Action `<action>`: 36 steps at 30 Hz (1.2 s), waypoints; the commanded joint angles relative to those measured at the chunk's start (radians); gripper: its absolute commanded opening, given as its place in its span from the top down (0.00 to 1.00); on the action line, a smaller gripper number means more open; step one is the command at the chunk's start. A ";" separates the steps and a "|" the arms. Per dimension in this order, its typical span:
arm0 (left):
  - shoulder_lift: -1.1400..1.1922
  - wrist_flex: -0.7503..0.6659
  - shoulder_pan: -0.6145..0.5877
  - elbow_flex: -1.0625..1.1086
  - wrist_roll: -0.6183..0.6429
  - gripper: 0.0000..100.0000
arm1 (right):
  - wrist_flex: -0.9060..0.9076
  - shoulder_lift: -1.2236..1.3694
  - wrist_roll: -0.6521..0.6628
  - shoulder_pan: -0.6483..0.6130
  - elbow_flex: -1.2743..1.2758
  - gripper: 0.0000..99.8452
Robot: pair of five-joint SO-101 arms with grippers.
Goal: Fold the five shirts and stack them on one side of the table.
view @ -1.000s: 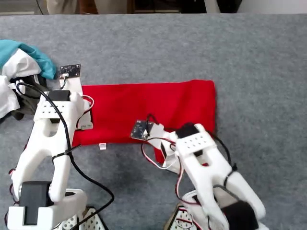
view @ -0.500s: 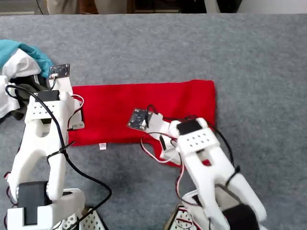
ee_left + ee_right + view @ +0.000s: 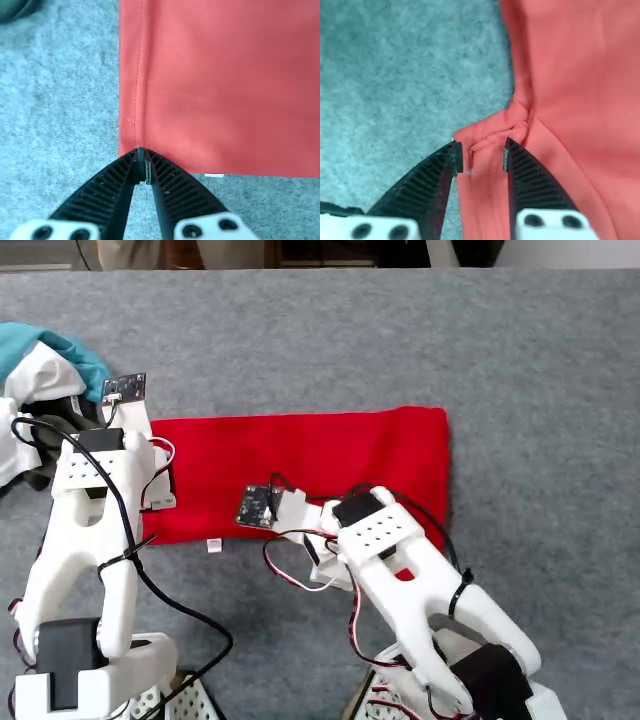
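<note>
A red shirt [image 3: 300, 460] lies folded into a long band across the middle of the grey table. At its near left corner, my left gripper [image 3: 140, 159] is shut, its tips just over the hem of the red shirt [image 3: 225, 75]; from above that gripper [image 3: 152, 512] sits under the left arm. My right gripper [image 3: 481, 150] is open at the shirt's near edge, its fingers either side of a bunched fold of the red cloth [image 3: 570, 75]. In the high view the right arm's wrist [image 3: 325, 540] covers that spot.
A pile of other shirts, teal [image 3: 60, 350] and white [image 3: 40, 375], lies at the table's far left edge, just beyond the left arm. Bare grey table [image 3: 540, 390] stretches to the right and behind the red shirt.
The right arm has slid left along the shirt's near edge. The left arm shifted a little left a second ago, then held still.
</note>
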 commanded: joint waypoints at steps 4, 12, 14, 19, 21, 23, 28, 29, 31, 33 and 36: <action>-0.027 -0.009 -0.009 -0.015 -0.011 0.98 | -0.051 0.071 -0.011 0.030 -0.025 0.92; -0.027 -0.009 -0.009 -0.014 -0.011 0.98 | -0.077 0.140 -0.018 0.044 -0.030 1.00; -0.027 -0.009 -0.009 -0.012 -0.011 0.98 | -0.075 0.140 -0.018 0.044 -0.033 1.00; -0.027 -0.009 -0.009 -0.012 -0.011 0.98 | -0.069 0.140 -0.023 0.041 -0.033 1.00; -0.027 -0.009 -0.009 -0.011 -0.011 0.98 | -0.069 0.140 -0.038 0.039 -0.033 1.00; -0.027 -0.009 -0.009 -0.011 -0.011 0.98 | -0.069 0.140 -0.041 0.039 -0.038 1.00; -0.027 -0.011 -0.009 -0.014 -0.011 0.98 | -0.037 0.140 -0.034 0.042 -0.071 0.99; -0.027 -0.011 -0.008 -0.014 -0.011 0.98 | -0.020 0.140 -0.034 0.044 -0.084 0.97; -0.025 -0.011 -0.008 -0.014 -0.012 0.98 | 0.015 0.140 -0.032 0.044 -0.107 0.90; -0.025 -0.011 -0.008 -0.014 -0.012 0.98 | 0.055 0.133 -0.021 0.044 -0.127 0.82; -0.027 -0.011 -0.018 -0.015 -0.012 0.98 | 0.126 0.062 0.008 0.053 -0.134 0.77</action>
